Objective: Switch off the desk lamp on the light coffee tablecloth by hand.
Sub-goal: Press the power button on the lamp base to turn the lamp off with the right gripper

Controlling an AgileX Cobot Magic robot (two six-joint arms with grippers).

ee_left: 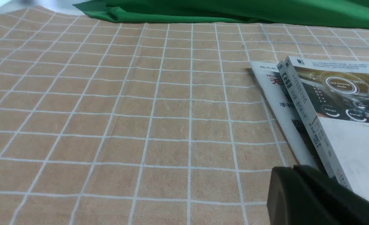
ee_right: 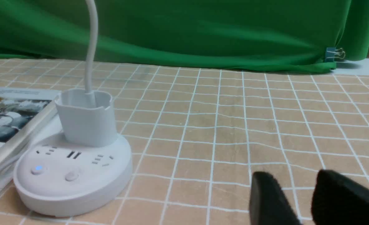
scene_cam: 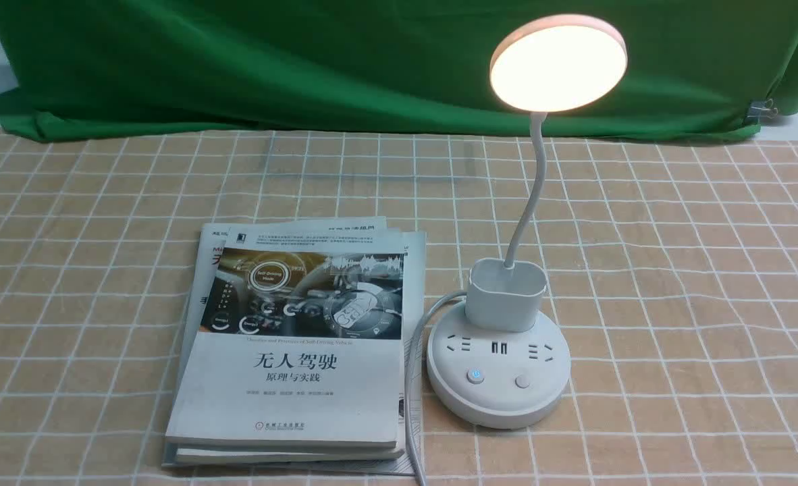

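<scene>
Plainly lit, the desk lamp [scene_cam: 500,405] looks light, rigid; I'd press a base button [scene_cam: 474,376] straight down; right gripper [ee_right: 297,190] jaws apart, empty; left gripper [ee_left: 293,178] jaws together, empty.

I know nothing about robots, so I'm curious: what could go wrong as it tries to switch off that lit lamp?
Two buttons sit close together on the desk lamp base: the blue-lit button and the plain button; the right gripper might press the wrong one. The thin neck rises just behind them and might get bumped.
</scene>
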